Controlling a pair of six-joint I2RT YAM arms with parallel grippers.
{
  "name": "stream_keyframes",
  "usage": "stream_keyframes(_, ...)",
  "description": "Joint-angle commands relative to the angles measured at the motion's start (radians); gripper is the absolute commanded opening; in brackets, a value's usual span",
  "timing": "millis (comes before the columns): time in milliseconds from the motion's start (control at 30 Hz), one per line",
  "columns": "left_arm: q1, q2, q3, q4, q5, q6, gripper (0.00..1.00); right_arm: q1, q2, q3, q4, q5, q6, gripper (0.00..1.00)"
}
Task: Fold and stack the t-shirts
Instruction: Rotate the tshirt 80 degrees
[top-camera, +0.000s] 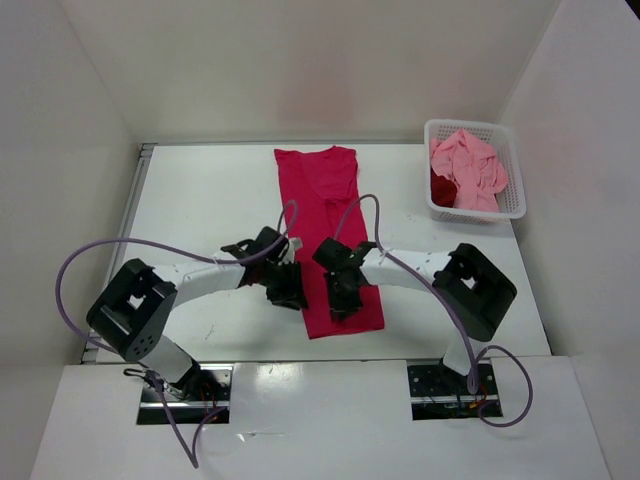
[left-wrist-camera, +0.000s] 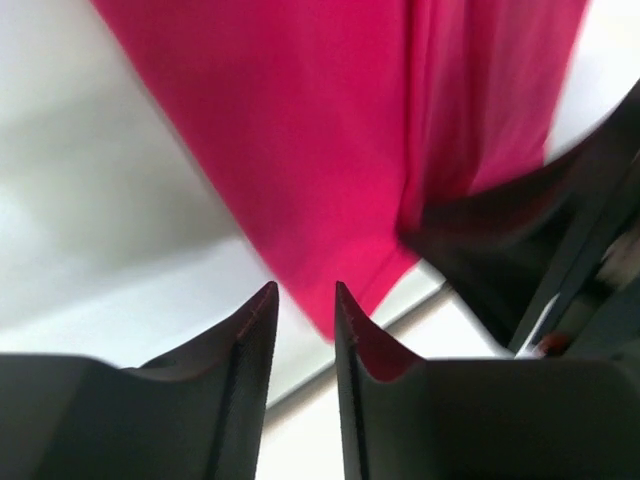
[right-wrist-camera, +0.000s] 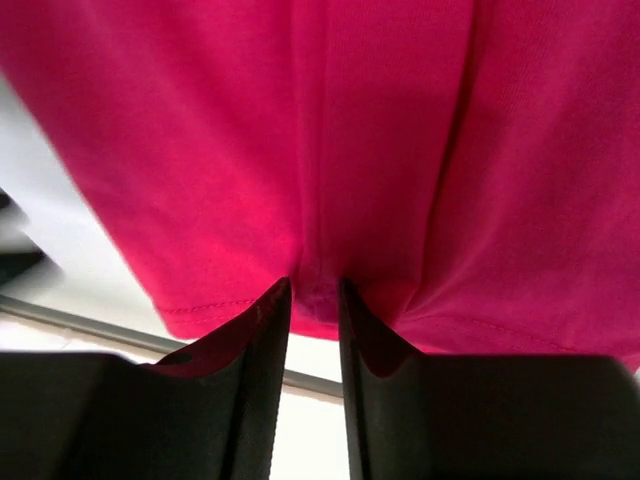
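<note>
1. The magenta shirt (top-camera: 322, 200) is lying flat on the table (top-camera: 200, 200), folded lengthwise into a narrow strip. The strip is running from the far edge toward the arm bases, with its collar end at the far side and its hem end nearest the bases.

2. The left gripper (top-camera: 285, 288) is sitting at the left edge of the strip, near the hem end. In the left wrist view, the left fingers (left-wrist-camera: 230, 380) are standing close together with a narrow slot between them. The near corner of the shirt is ending right at the fingertips, against the inner tip of one finger. Light table surface is showing through the rest of the slot. Whether the corner is being pinched cannot be told.

3. The right gripper (top-camera: 345, 298) is sitting over the hem end of the strip, just beside the left gripper. In the right wrist view, the right fingers (right-wrist-camera: 240, 380) are also standing with a narrow slot between them. The stitched hem is crossing directly in front of the tips, and a lengthwise crease in the cloth is running straight down into the slot. Whether the cloth is being clamped cannot be told.

4. The pink shirt (top-camera: 470, 170) is lying crumpled in the white mesh basket (top-camera: 518, 170) at the far right corner. It is lying partly over the crimson shirt (top-camera: 442, 187), which is showing at the left side of the basket.
</note>
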Motion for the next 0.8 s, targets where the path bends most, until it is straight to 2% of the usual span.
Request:
stream_keyframes(0,-0.073,-0.041,-0.031,-0.032,0.008,-0.019,0.39,0.015,0.031,0.024,-0.031,0.026,0.001,0.29)
stream_keyframes(33,-0.084,-0.041,-0.042,-0.032,0.008,-0.019,0.41,0.015,0.031,0.033,-0.022,0.026,0.000,0.28)
stream_keyframes(167,-0.118,-0.041,-0.053,-0.023,0.008,-0.040,0.46,0.015,0.033,0.042,-0.011,0.026,0.011,0.12)
stream_keyframes(333,-0.118,-0.011,-0.062,-0.023,0.018,-0.031,0.47,-0.030,-0.120,0.030,0.001,-0.004,0.052,0.06)
stream_keyframes(400,-0.118,-0.011,-0.062,-0.023,0.018,-0.021,0.38,-0.074,-0.180,-0.025,0.013,-0.033,0.083,0.04)
stream_keyframes(433,-0.118,-0.011,-0.071,-0.023,-0.004,-0.021,0.24,-0.133,-0.276,-0.100,0.051,-0.072,0.120,0.04)
stream_keyframes(467,-0.118,-0.011,-0.071,-0.023,-0.005,-0.021,0.24,-0.134,-0.312,-0.101,0.052,-0.072,0.120,0.04)
stream_keyframes(567,-0.118,-0.011,-0.082,-0.010,-0.014,-0.030,0.13,-0.230,-0.456,-0.250,0.099,-0.127,0.183,0.04)
stream_keyframes(733,-0.118,-0.021,-0.082,-0.012,-0.046,-0.030,0.05,-0.350,-0.582,-0.343,0.069,-0.159,0.229,0.07)
stream_keyframes(767,-0.118,-0.022,-0.082,-0.023,-0.055,-0.030,0.05,-0.359,-0.591,-0.357,0.056,-0.159,0.229,0.15)
